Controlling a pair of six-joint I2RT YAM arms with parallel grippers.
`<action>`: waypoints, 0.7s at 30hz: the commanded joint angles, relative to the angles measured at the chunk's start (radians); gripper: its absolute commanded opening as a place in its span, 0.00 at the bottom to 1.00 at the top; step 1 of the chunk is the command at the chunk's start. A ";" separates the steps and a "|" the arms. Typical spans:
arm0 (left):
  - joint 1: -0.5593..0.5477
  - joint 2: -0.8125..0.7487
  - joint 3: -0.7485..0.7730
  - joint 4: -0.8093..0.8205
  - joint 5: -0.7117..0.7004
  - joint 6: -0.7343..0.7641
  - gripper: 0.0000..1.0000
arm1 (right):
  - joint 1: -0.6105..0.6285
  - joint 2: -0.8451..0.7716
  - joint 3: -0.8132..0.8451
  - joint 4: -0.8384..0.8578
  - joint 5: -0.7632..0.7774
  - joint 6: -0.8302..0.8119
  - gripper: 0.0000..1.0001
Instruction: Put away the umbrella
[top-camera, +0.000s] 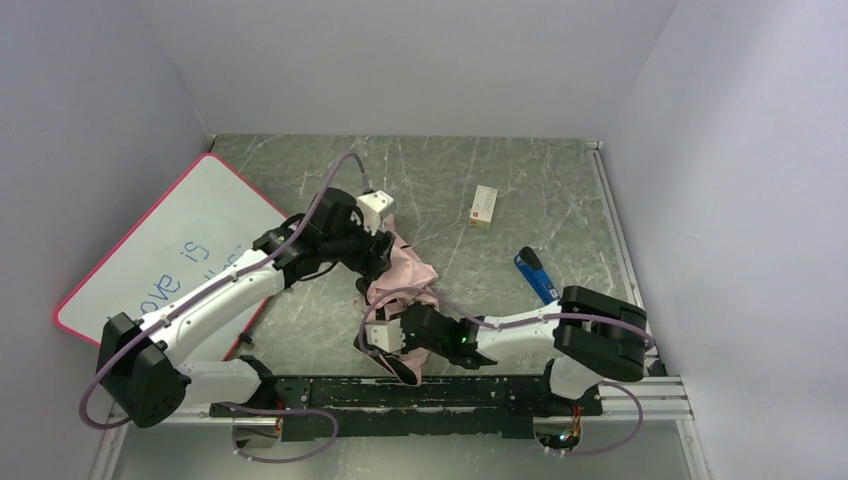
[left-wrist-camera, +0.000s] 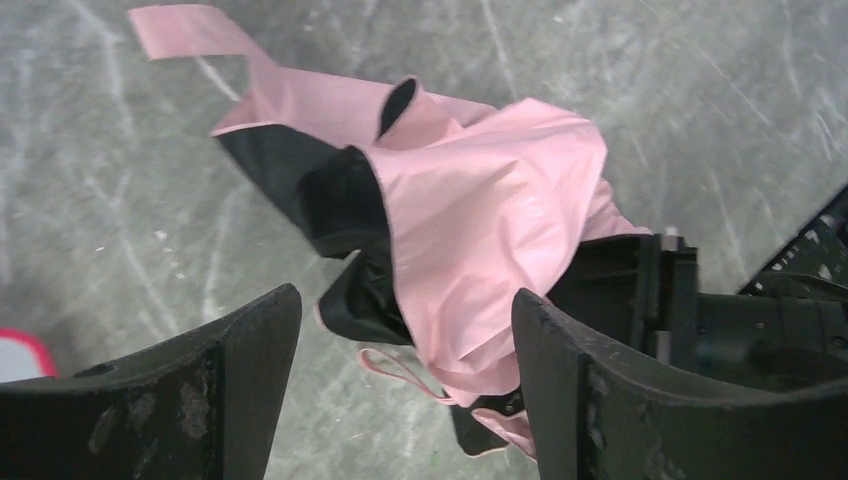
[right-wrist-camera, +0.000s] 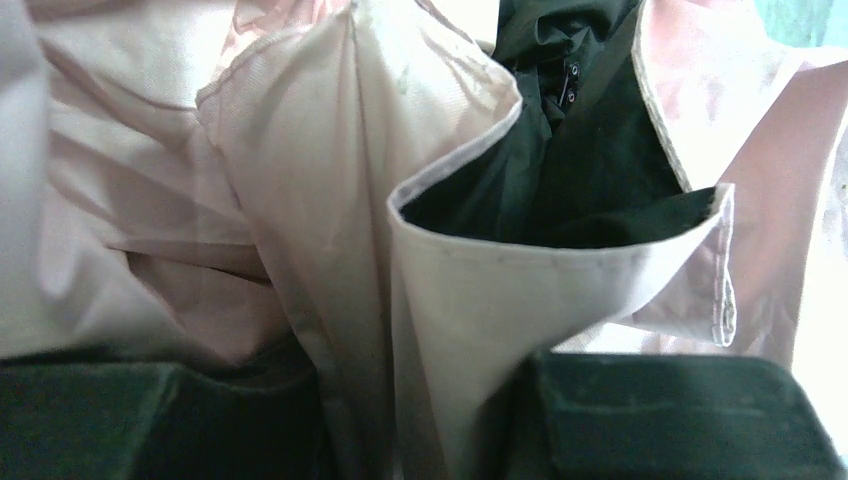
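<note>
Umbrella (left-wrist-camera: 480, 210): crumpled pink-and-black fabric folds in the pinch of the right hand (right-wrist-camera: 430, 420); left hand (left-wrist-camera: 405, 330) wide open, empty.

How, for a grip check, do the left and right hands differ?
The left hand is open, gripping nothing; the right hand is shut on the umbrella. The left hand is at the bundle's far side, the right hand at its near side. Both face the umbrella.

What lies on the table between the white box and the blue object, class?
Nothing: the top view shows bare table between white box and blue object.
</note>
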 joint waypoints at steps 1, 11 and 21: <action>-0.042 0.033 -0.011 0.027 0.111 0.066 0.82 | 0.068 0.079 -0.061 -0.031 -0.002 0.059 0.20; -0.119 0.099 -0.111 0.044 0.119 0.303 0.93 | 0.092 0.030 -0.074 -0.044 -0.010 0.042 0.20; -0.120 0.165 -0.116 0.002 0.254 0.443 0.89 | 0.091 -0.054 -0.109 -0.075 -0.020 0.006 0.20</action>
